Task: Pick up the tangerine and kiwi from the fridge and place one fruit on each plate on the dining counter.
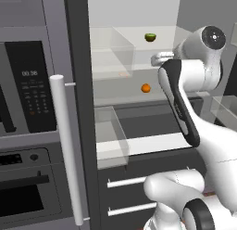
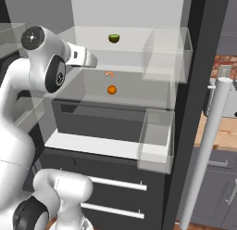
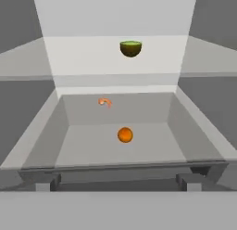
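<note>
Fingers (image 3: 42, 185) stand wide apart, one dark tip at each lower corner of the hand view, with nothing between them. They point straight into the open fridge (image 1: 134, 11), level with its middle section.

On the floor of that middle compartment sits the tangerine (image 3: 125, 135), small and bright orange, roughly centred between the side walls and well apart from the fingers. From the left base view the tangerine (image 1: 146, 88) shows just left of the arm's dark-lined forearm; from the right base view the tangerine (image 2: 111, 89) lies below and to the right of the hand.

Behind it, nearer the back wall, lies a small curled pinkish-orange thing (image 3: 105, 102) that looks like a shrimp, though it is too small to be sure.

One level up, on the clear glass shelf, rests the kiwi (image 3: 130, 48), olive-brown with a green top, toward the back and almost straight above the tangerine. It is also plain in the left base view (image 1: 150, 37) and the right base view (image 2: 114, 38).

Translucent bins (image 2: 164, 55) hang at the side of the fridge. A long pale cylindrical handle (image 1: 67, 150) stands in front of the black wall oven with its keypad (image 1: 30, 85).
</note>
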Controlling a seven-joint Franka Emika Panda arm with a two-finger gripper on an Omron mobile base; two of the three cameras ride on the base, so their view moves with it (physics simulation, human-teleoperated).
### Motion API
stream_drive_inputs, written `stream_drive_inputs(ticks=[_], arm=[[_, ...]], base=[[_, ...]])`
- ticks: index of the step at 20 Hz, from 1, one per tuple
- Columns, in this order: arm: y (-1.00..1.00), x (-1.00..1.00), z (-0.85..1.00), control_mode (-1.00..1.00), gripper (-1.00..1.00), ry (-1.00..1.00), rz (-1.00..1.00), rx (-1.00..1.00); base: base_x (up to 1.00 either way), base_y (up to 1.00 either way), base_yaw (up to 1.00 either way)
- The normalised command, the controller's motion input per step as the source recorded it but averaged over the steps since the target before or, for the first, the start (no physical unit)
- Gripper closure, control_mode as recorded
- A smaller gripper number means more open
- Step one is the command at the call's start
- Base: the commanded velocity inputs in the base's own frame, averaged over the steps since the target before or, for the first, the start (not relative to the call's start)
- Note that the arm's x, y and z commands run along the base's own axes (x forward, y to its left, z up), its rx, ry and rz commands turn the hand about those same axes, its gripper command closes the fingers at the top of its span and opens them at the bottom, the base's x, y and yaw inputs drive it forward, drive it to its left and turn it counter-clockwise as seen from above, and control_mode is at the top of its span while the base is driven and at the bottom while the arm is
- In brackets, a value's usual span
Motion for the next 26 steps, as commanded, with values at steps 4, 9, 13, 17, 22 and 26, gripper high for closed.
stream_drive_inputs(ticks=[4, 9, 13, 17, 22, 26], arm=[[-0.13, 0.15, 0.55, -1.00, -1.00, -0.46, -0.10, 0.00], [-0.32, 0.01, 0.51, -1.00, -1.00, -0.13, 0.00, 0.08], [-0.30, 0.32, 0.25, -1.00, -1.00, 0.14, -0.02, 0.01], [-0.03, 0.45, 0.00, -1.00, -1.00, 0.09, 0.00, 0.00], [-0.02, 0.64, 0.00, -1.00, -1.00, 0.12, 0.00, 0.00], [0.00, 0.56, 0.00, -1.00, -1.00, 0.00, 0.01, 0.00]], base=[[0.00, 0.00, 0.00], [0.00, 0.00, 0.00], [0.00, 0.00, 0.00], [0.00, 0.00, 0.00], [0.00, 0.00, 0.00], [0.00, 0.00, 0.00]])
